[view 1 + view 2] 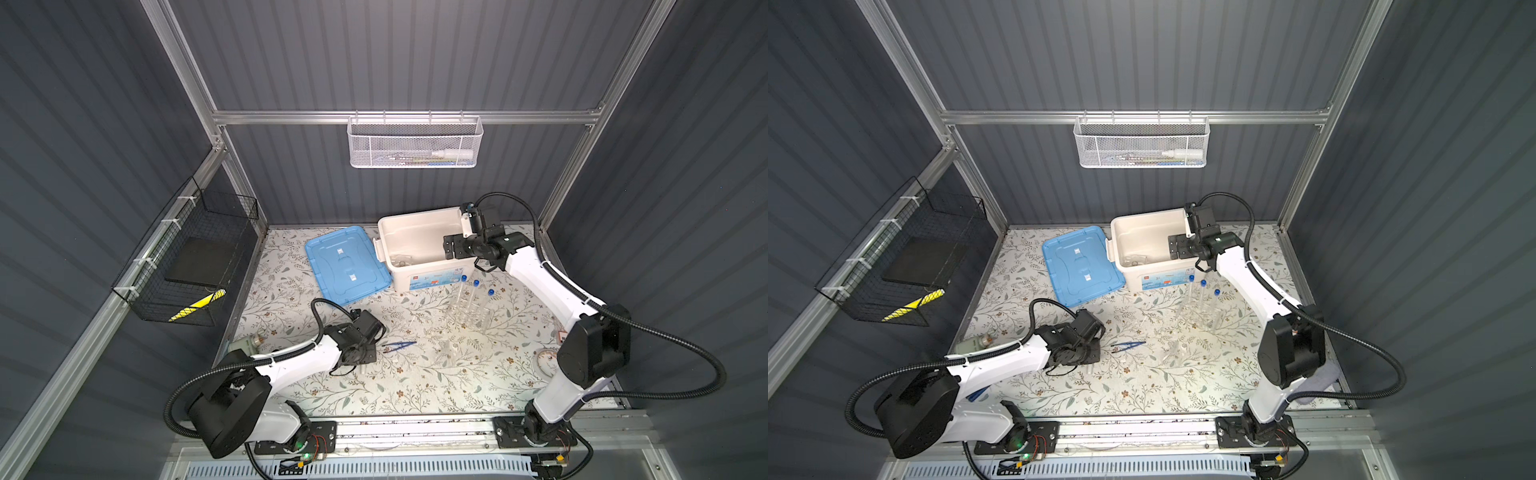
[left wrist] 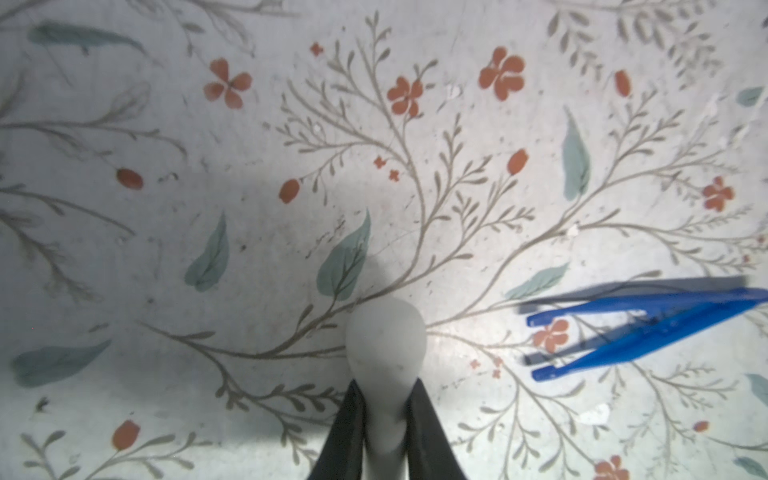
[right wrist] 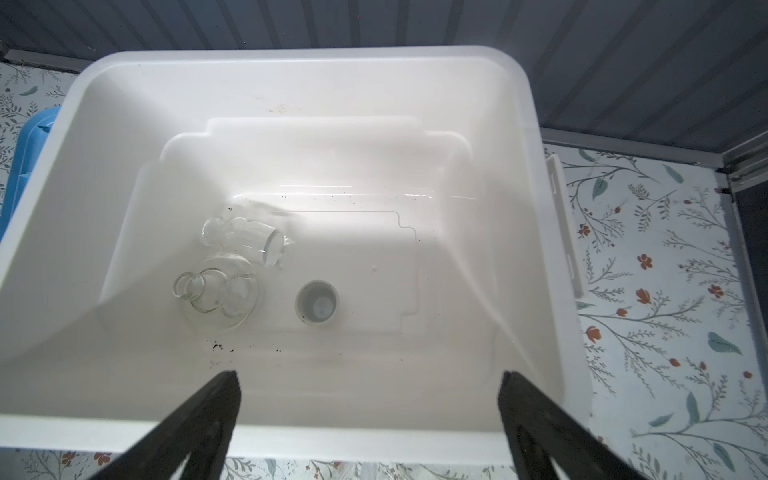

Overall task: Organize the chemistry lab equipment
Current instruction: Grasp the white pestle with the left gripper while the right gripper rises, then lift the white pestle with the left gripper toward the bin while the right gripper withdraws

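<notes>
Low over the floral-patterned table (image 2: 124,257), wrist bent downward, the left gripper (image 2: 384,419) pinches the smooth white round-headed pestle (image 2: 386,345) by its neck. I judge that hold fit for carrying it to the bin, and the blue plastic tweezers (image 2: 648,328) lie just beside it. The flat blue plastic lid (image 1: 347,264) lies beside the open white plastic bin (image 3: 291,83), leaving it free to load; two small clear glass vessels (image 3: 216,291) lie inside near the small white bowl (image 3: 316,300). Reaching over the bin's rim, the right gripper (image 3: 370,374) hangs with jaws spread wide and empty, while the long clear blue-capped test tubes (image 1: 471,301) stand in the clear plastic rack (image 1: 467,320) nearby.
</notes>
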{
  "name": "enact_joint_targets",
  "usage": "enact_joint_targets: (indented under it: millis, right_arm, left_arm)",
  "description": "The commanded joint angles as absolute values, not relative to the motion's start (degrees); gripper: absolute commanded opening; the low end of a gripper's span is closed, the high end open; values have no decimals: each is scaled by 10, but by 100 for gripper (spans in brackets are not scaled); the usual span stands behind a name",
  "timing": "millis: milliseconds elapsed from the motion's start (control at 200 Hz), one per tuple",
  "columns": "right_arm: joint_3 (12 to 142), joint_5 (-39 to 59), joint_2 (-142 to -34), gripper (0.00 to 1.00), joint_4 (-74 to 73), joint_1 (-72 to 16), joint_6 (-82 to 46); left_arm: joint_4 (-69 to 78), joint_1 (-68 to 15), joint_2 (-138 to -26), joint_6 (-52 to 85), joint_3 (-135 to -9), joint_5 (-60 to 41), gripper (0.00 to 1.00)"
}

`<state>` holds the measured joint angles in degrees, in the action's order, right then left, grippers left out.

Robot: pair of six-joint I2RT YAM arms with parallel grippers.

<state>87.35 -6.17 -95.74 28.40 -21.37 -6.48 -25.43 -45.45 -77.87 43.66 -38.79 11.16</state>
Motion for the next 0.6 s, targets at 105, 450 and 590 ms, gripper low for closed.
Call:
enact_joint_targets:
  millis: [105, 450, 590]
  right_arm:
    - [798, -78, -896, 99, 234, -211, -54]
    - [724, -103, -843, 99, 202, -211, -50]
    - [711, -114, -834, 99, 200, -209, -46]
  left_arm:
    - [-269, -459, -767, 405, -443, 139, 19]
    - [-278, -456, -790, 346, -537, 154, 19]
    - [-289, -453, -802, 312, -587, 155, 19]
